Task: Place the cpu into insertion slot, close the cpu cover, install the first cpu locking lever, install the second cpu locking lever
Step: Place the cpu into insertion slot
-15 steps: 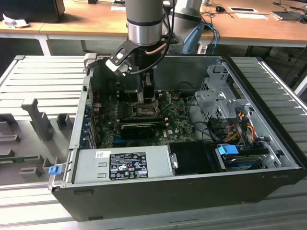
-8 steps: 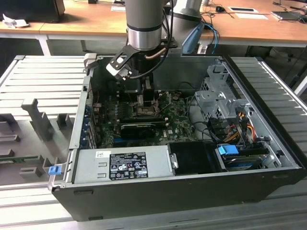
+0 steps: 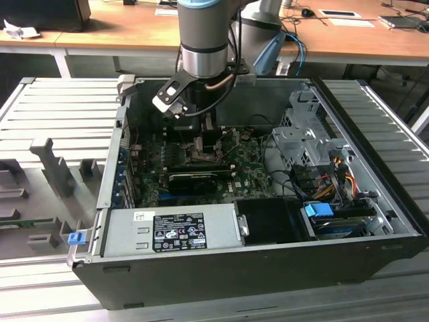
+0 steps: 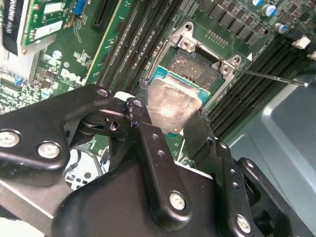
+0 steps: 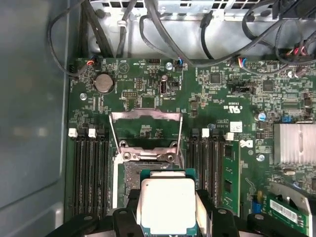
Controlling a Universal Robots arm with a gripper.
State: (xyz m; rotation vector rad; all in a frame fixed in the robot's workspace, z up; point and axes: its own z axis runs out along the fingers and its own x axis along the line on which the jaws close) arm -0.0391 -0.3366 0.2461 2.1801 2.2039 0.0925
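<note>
My gripper is shut on the cpu, a flat square chip with a dull silver top, one black finger on each side of it. The cpu hangs just over the near part of the insertion slot, the square socket on the green board. Whether the chip touches the socket I cannot tell. The cpu cover, a thin metal frame, stands swung open beyond the insertion slot. A thin wire locking lever sticks out to one side. In the exterior view the gripper reaches down into the open computer case.
Long black memory slots flank the socket, with one memory module fitted. A long black card, the grey power supply, a metal drive cage and loose cables crowd the case. The case walls close in around the board.
</note>
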